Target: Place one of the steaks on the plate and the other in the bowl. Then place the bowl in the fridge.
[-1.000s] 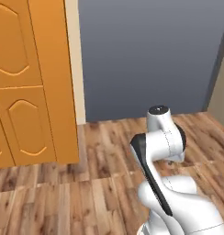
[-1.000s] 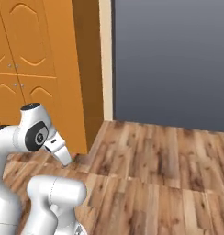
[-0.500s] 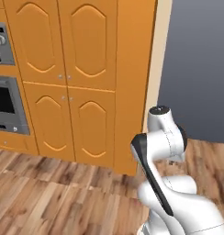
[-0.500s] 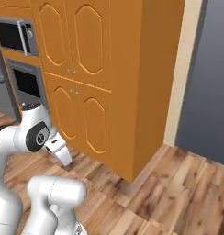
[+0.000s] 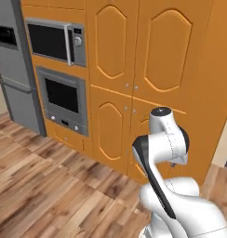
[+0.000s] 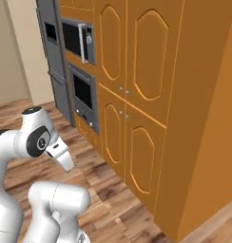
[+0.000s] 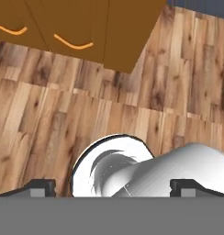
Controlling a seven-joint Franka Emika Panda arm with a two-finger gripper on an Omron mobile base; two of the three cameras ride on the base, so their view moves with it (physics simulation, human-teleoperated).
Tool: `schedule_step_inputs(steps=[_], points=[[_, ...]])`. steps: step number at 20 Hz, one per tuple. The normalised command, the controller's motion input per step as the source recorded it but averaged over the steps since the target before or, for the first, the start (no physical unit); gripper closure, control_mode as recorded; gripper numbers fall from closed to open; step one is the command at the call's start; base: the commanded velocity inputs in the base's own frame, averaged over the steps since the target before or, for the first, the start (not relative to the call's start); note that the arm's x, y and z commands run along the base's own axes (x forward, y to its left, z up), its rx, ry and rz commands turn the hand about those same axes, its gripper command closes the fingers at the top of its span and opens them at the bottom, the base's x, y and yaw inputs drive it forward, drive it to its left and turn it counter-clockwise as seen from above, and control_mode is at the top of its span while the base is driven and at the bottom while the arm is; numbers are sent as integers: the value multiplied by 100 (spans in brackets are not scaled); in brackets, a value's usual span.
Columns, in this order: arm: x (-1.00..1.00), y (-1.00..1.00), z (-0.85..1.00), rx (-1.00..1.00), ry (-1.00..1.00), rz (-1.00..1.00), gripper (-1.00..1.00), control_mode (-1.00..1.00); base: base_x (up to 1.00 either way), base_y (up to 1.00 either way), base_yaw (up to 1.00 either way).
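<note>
stage: I judge I'm in transit, arm folded for driving | fingers (image 7: 112, 184): released wide, carrying nothing, aimed at the wood floor (image 7: 49, 119) | fridge (image 5: 15, 69): far left beside the wall oven (image 5: 63, 95) and microwave (image 5: 52, 42) | orange cabinets (image 6: 137, 95) ahead

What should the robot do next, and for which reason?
Probably keep turning the base left. No steak, plate or bowl is in sight, just orange cabinets, a built-in oven and the fridge at the left edge. The gripper is open, holding nothing.

Both base views toward orange cabinets (image 5: 134, 69)
</note>
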Motion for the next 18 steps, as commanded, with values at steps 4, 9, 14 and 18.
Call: schedule_step_inputs(steps=[4, 9, 14, 18], points=[[0, 0, 0, 0, 0, 0, -100, 100, 100, -21, 67], [0, 0, 0, 0, 0, 0, -100, 100, 58, 21, 52], [0, 0, 0, 0, 0, 0, -100, 100, 73, 94, 4], [0, 0, 0, 0, 0, 0, -100, 100, 95, 91, -11]])
